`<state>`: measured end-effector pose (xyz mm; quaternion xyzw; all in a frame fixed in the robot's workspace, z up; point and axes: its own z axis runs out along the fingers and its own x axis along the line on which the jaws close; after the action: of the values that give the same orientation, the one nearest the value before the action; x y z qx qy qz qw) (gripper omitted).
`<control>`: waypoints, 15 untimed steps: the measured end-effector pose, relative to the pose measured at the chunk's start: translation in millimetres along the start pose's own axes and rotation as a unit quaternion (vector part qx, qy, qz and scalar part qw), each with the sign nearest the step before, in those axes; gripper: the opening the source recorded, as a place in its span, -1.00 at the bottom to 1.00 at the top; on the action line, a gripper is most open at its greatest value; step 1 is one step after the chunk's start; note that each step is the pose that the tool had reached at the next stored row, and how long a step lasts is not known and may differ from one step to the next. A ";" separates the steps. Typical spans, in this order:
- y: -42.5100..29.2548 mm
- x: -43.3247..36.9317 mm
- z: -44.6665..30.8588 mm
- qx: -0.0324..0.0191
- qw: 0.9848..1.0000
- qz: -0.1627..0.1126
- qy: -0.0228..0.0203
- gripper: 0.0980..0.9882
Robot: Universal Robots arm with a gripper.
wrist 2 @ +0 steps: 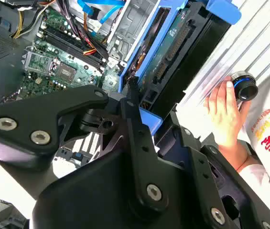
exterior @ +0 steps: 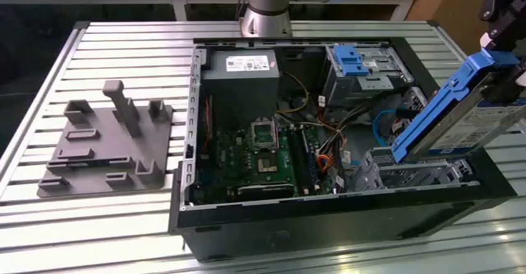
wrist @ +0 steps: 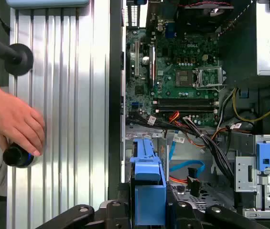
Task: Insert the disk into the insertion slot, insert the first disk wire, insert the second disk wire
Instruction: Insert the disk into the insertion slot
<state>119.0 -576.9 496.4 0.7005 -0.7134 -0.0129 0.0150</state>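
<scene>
One disk (exterior: 481,126) between clamping fingers (wrist 2: 134,119), partly cut off, at the insertion slot (exterior: 419,174).

Bright overhead light; glare on slatted table (exterior: 98,225); case (exterior: 329,218) interior shadowed, dim.

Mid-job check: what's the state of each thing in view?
Silver perforated sheet-metal drive cage: no drive seated.
Silver hard drive in blue plastic carrier: tilted, lower end at the cage's top.
Gripper: shut on the drive.
Black computer case: side open.
Person's hand: resting on black knob.
</scene>
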 end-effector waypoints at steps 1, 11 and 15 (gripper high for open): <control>0.0 0.0 0.0 0.000 1.000 0.000 0.000 -0.40; 0.0 0.0 0.0 0.000 1.000 0.000 0.000 -0.40; 0.0 0.0 0.0 0.000 1.000 0.000 -0.003 -0.40</control>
<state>119.0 -576.9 496.4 0.7007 -0.7132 -0.0150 0.0125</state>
